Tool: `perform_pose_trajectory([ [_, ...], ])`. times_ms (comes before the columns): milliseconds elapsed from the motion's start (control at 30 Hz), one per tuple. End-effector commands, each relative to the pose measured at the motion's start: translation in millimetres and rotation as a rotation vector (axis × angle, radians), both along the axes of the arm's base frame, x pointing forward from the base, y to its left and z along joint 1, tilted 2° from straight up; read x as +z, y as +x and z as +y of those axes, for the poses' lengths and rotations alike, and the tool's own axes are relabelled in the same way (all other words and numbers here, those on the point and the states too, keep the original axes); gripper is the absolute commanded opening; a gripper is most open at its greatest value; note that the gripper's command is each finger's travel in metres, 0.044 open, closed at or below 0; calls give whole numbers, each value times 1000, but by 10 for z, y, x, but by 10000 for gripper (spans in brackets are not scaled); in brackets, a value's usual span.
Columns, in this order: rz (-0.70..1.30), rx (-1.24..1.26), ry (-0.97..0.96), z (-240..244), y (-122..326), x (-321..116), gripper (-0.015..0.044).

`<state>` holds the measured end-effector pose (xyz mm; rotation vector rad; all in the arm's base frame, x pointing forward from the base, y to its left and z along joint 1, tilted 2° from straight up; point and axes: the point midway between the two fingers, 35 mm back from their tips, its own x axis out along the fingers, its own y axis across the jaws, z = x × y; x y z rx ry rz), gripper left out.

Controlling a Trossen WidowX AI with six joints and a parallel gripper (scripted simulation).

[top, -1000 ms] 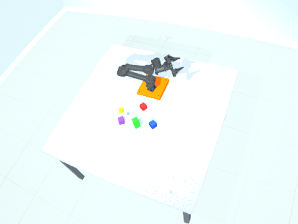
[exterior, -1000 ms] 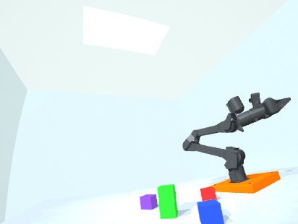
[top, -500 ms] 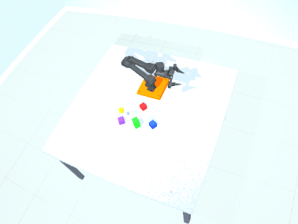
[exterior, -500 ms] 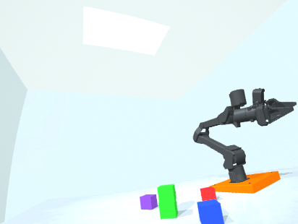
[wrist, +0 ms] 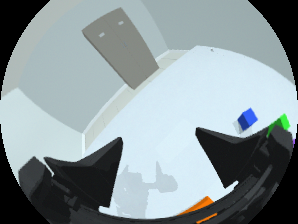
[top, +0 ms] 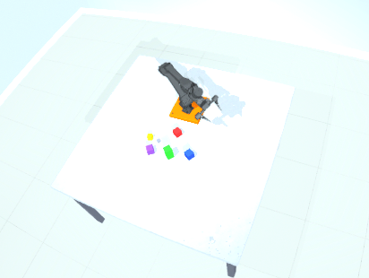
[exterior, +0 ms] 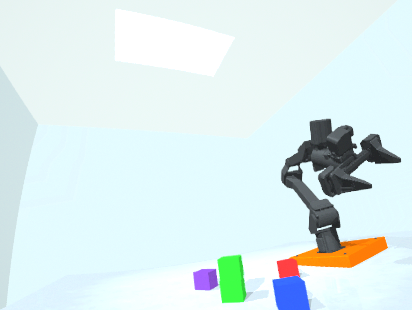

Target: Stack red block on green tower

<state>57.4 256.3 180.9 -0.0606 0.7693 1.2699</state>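
The red block (top: 177,132) (exterior: 288,268) sits on the table between the green tower and the robot's orange base; it does not show in the wrist view. The green tower (top: 168,152) (exterior: 231,279) (wrist: 285,120) stands upright, partly hidden by a finger in the wrist view. My gripper (top: 215,116) (exterior: 385,173) (wrist: 160,136) is open and empty. It is raised above the table beside the orange base, well away from both the red block and the tower.
A blue block (top: 189,154) (exterior: 291,294) (wrist: 247,118) and a purple block (top: 150,150) (exterior: 205,279) lie on either side of the tower. A yellow block (top: 150,136) and a tiny greyish thing (top: 158,141) lie near the purple one. The orange base (top: 178,113) (exterior: 350,258) (wrist: 200,205) is under the arm.
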Motion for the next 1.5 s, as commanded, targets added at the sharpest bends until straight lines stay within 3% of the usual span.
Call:
perform_pose_trajectory([
  [0, 49, -139, -95, -106, 277, -111, 440],
  [700, 367, -820, -493, -1171, 1225, -450, 440],
  [1200, 689, -1259, -724, -2079, 1327, -490, 440],
  [1467, 704, -1276, -733, -2112, 1322, -481, 440],
])
